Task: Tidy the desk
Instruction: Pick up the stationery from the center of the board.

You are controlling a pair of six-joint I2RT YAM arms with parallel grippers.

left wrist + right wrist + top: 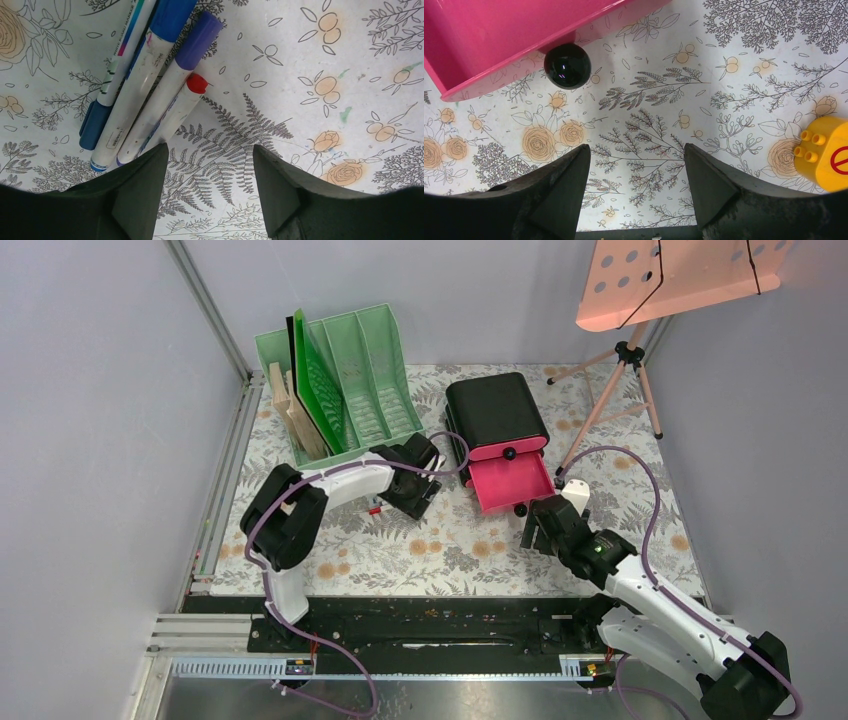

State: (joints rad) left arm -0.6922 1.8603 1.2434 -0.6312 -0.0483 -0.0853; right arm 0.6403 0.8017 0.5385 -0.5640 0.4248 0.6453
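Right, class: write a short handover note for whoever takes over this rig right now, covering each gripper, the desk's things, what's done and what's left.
Left gripper: open, holding nothing, over the desk just short of four bunched markers.
Right gripper: open, holding nothing, near the pink drawer and its black knob; a yellow block lies to its right.
Done: boards stand in the green rack; drawer stands open.
Left: markers and block lie loose, not yet put away.
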